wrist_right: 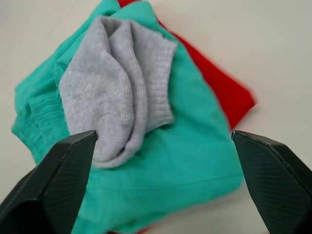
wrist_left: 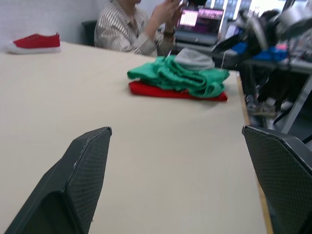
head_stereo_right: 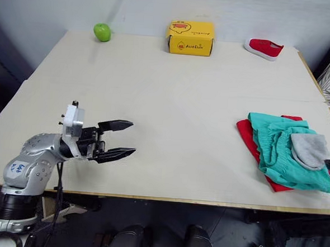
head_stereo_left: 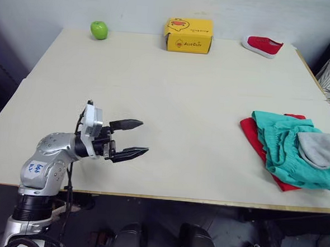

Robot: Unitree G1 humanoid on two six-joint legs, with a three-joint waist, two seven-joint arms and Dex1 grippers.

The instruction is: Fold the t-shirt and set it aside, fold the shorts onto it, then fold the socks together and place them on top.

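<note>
socks [wrist_right: 117,83] atop shorts [wrist_right: 190,161], claws spread

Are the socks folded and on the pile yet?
Yes. The socks lie bunched together on the shorts, over the t-shirt.

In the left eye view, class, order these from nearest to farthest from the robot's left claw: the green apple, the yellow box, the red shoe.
Measured from the left claw, near the table's front left:
1. Green apple, far left edge.
2. Yellow box, far edge, middle.
3. Red shoe, far right corner.
</note>
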